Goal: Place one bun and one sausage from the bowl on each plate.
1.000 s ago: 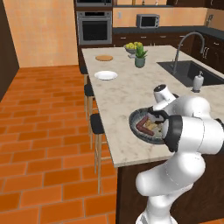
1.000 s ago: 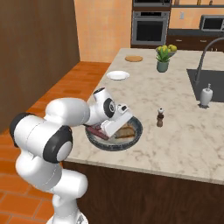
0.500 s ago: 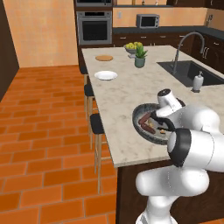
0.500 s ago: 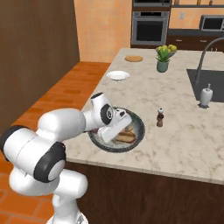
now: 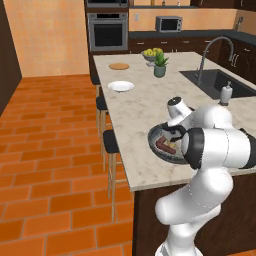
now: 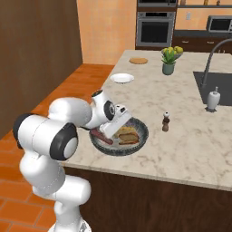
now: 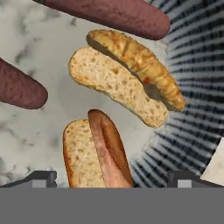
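Observation:
The dark-grey bowl [image 6: 141,138] stands near the counter's front edge, also seen as the bowl [image 5: 156,148]. It holds buns and dark red sausages. My gripper [image 6: 117,130] reaches down into it, jaws open. In the hand view a split bun [image 7: 117,81] lies in the middle, and a second bun [image 7: 94,153] sits between my fingertips [image 7: 42,178], untouched. One sausage [image 7: 114,15] lies at the top, another sausage [image 7: 19,89] at the left. The white plate [image 5: 121,86] and the wooden plate [image 5: 119,66] rest far back on the counter.
A pepper shaker [image 6: 166,122] stands just right of the bowl. A potted plant [image 6: 168,62] and a fruit bowl [image 5: 150,52] sit at the back. The sink [image 5: 215,82] with a soap dispenser [image 5: 226,93] is to the right. Stools line the counter's left side.
The arm has swung and the hand has moved left over the bowl's contents. The jaws have stayed open. The bowl and its contents have shifted.

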